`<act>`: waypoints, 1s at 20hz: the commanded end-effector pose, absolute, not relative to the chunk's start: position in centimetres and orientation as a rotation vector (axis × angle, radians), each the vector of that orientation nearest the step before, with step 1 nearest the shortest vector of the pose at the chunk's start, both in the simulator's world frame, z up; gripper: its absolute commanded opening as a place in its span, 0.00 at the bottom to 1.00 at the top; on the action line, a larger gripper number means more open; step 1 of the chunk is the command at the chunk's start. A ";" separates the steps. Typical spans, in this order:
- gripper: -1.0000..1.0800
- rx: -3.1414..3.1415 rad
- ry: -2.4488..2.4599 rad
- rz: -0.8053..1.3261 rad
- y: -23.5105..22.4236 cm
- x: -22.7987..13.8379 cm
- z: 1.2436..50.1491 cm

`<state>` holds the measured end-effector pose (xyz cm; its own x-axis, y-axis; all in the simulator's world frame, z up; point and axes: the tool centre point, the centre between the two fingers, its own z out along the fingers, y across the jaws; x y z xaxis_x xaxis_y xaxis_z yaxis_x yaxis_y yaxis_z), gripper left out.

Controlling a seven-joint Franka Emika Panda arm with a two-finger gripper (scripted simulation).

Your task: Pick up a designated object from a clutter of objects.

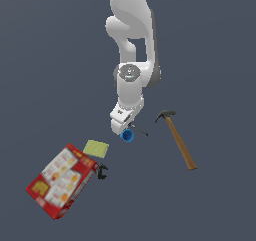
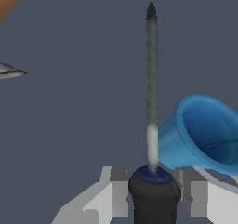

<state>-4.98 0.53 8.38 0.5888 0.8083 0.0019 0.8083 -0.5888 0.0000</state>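
Note:
The screwdriver (image 2: 151, 102) lies between my fingers, its dark blue-and-black handle (image 2: 154, 195) flanked closely by both grey fingertips and its thin shaft pointing away from the wrist. In the exterior view only the shaft (image 1: 140, 131) shows, sticking out toward the hammer. My gripper (image 1: 125, 129) is low over the floor and looks shut on the handle; both fingers (image 2: 117, 190) appear to touch it. A small blue cup (image 1: 127, 135) lies on its side right beside the gripper, its open mouth (image 2: 209, 130) facing away from the shaft.
A wooden-handled hammer (image 1: 178, 139) lies at the exterior view's right; its head (image 2: 11, 72) shows in the wrist view. A yellow-green sponge (image 1: 96, 148), a small black clamp (image 1: 102, 172) and a red cracker box (image 1: 62, 181) sit at the lower left.

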 end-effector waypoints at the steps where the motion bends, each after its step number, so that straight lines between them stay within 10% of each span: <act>1: 0.00 -2.798 -1.425 -0.004 1.5 -3.8 10.3; 20: 0.00 -2.797 -1.424 -0.003 8.7 6.0 24.6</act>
<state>5.28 8.21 23.56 0.5879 0.8089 0.0039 0.8089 -0.5879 -0.0022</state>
